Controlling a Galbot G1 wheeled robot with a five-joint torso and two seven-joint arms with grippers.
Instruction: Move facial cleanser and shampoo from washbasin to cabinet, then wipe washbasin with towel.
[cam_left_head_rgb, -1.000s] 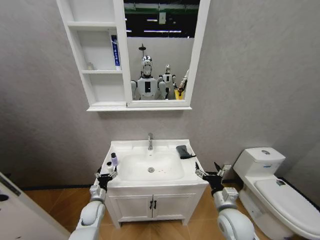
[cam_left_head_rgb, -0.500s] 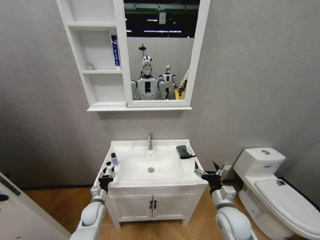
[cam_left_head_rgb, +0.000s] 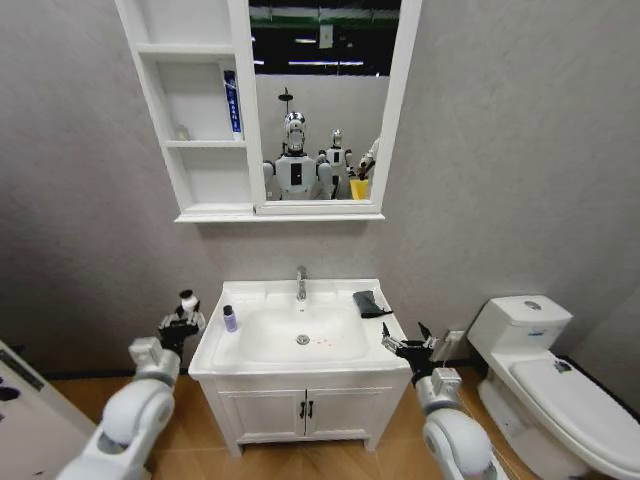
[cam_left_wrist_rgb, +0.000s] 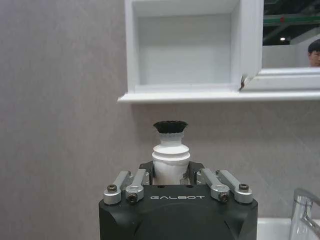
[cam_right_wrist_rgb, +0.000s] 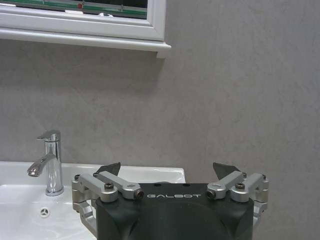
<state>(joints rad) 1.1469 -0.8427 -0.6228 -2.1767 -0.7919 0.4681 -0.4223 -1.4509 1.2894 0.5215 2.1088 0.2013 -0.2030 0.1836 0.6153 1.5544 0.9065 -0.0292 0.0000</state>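
My left gripper (cam_left_head_rgb: 186, 306) is shut on a white bottle (cam_left_head_rgb: 187, 299) with a black cap, held in the air just left of the washbasin (cam_left_head_rgb: 272, 294). In the left wrist view the bottle (cam_left_wrist_rgb: 171, 151) stands upright between the fingers, below the lowest niche of the cabinet (cam_left_wrist_rgb: 185, 50). A small purple bottle (cam_left_head_rgb: 230, 319) with a dark cap stands on the basin's left rim. I cannot tell which bottle is the facial cleanser and which the shampoo. The dark towel (cam_left_head_rgb: 368, 303) lies at the basin's back right. My right gripper (cam_left_head_rgb: 405, 346) hangs open by the basin's front right corner.
The cabinet (cam_left_head_rgb: 205, 110) hangs above the basin, with a blue pack (cam_left_head_rgb: 232, 100) in its middle niche and a mirror panel beside the niches. A chrome tap (cam_left_head_rgb: 300, 283) stands behind the bowl. A two-door cupboard (cam_left_head_rgb: 305, 410) sits under the basin. A white toilet (cam_left_head_rgb: 545, 370) stands to the right.
My left gripper has lifted the white bottle off the basin's front left corner and swung it up and to the left. The right gripper has shifted only slightly.
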